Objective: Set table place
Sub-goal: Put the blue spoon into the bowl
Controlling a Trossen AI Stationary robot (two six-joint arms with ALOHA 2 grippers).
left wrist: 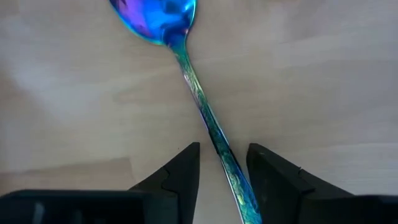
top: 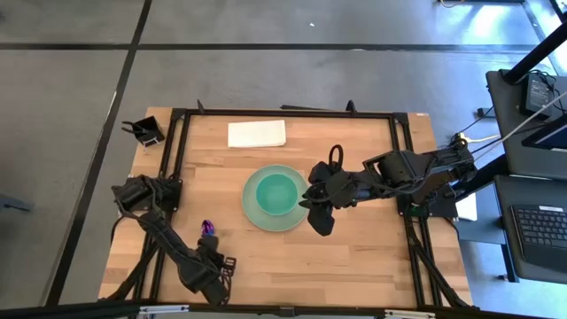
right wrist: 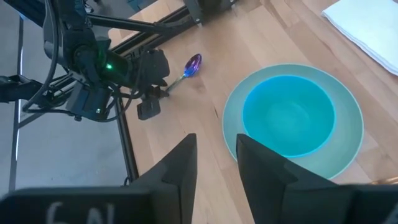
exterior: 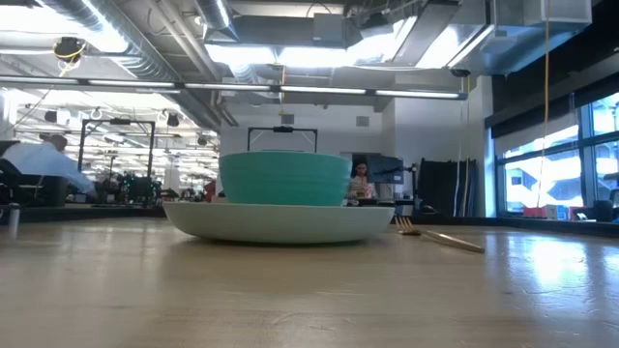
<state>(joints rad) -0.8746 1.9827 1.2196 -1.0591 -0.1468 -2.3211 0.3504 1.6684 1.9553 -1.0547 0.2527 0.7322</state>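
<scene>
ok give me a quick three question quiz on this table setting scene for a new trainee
1. True or false: the teal bowl sits on the green plate.
2. The left gripper has its fingers either side of which item: A) the fork B) the spoon C) the white napkin?
3. Fill in: the right gripper is beside the plate's ____ edge in the high view.

Key: 1 true; 2 B; 3 right

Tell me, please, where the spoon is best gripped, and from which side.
Probably from straight above, across the slim handle of the spoon. It lies flat on the table, so only its thin sides offer grip. The left gripper already straddles the handle, fingers open.
</scene>
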